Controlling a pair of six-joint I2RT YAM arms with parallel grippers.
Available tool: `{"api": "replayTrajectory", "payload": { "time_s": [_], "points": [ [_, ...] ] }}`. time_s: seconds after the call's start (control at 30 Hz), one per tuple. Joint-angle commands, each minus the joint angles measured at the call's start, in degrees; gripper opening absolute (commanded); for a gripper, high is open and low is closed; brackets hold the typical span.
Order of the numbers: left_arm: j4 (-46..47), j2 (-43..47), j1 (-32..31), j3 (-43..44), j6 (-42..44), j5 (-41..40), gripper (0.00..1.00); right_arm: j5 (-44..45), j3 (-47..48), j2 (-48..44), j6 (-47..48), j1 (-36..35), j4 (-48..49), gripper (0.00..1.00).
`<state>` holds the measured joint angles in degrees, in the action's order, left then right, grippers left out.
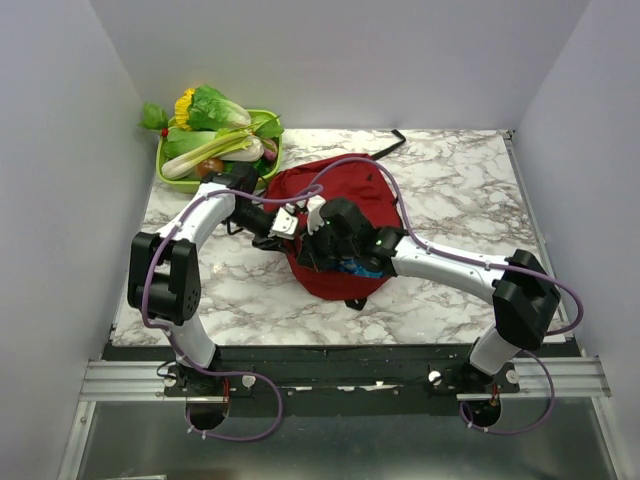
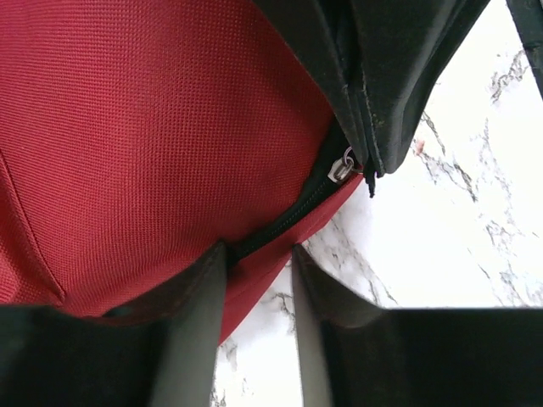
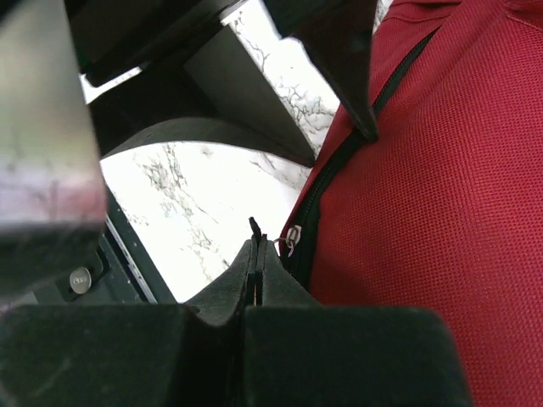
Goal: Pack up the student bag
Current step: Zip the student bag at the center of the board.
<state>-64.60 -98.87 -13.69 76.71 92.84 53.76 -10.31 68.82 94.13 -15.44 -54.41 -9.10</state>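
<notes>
Right wrist view: right end effector (image 3: 257, 244) pinches flat on the zipper pull (image 3: 254, 225) at the near edge of the student bag (image 3: 441, 212). Left end effector (image 2: 259, 280) stands half apart, straddling the bag's seam with no clear hold. Bag lies mid-desk (image 1: 450, 200) and the visible zipper run looks closed, so packing is likely either unstarted or nearly done; contents are mostly hidden.

dark red student bag (image 1: 352, 186) with black zipper trim (image 2: 287, 214), on a white table (image 1: 462, 200) veined grey.
</notes>
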Motion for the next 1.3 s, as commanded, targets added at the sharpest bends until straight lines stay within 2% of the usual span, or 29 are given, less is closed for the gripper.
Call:
{"api": "replayTrajectory", "payload": {
  "time_s": [0.0, 0.03, 0.1, 0.13, 0.17, 0.37, 0.7, 1.03, 1.27],
  "points": [
    [0.78, 3.50, -1.60, -3.57, 7.97, -1.99, 0.35, -1.82, 0.26, -0.87, -0.12, -0.26, 1.28, 0.01],
    [1.83, 4.03, -1.60, -4.28, 7.71, -2.08, 0.24, -1.91, 0.35, -0.79, -0.11, -0.34, 1.28, 0.01],
    [4.56, 5.79, -1.60, -6.13, 6.75, -2.25, 0.13, -2.00, 0.62, -0.96, -0.03, -0.08, 1.28, 0.01],
    [5.00, 6.14, -1.60, -6.48, 5.79, -2.43, 0.02, -2.09, 0.70, -0.96, 0.15, 0.01, 1.19, 0.01],
    [5.79, 6.67, -1.51, -6.66, 5.08, -2.86, 0.00, -2.00, 0.70, -1.14, 0.24, 0.01, 1.19, 0.01],
    [6.41, 7.73, 0.68, -5.78, 0.95, -2.87, 0.00, -0.25, -0.52, -3.42, 0.59, 0.36, -0.56, 0.01],
    [3.86, 8.78, 5.69, -4.90, 2.26, -3.84, 0.00, 3.98, -11.32, -16.69, -2.57, 1.85, -3.55, 0.01],
    [5.62, 9.57, 6.13, -5.69, 0.94, -4.19, 0.00, 6.78, -20.91, -28.46, -4.51, 1.77, -10.40, 0.00],
    [5.54, 11.32, 6.58, -4.29, -0.29, -3.14, 0.00, 7.77, -20.57, -30.23, -4.51, 2.29, -10.94, 0.00]
  ]
}}
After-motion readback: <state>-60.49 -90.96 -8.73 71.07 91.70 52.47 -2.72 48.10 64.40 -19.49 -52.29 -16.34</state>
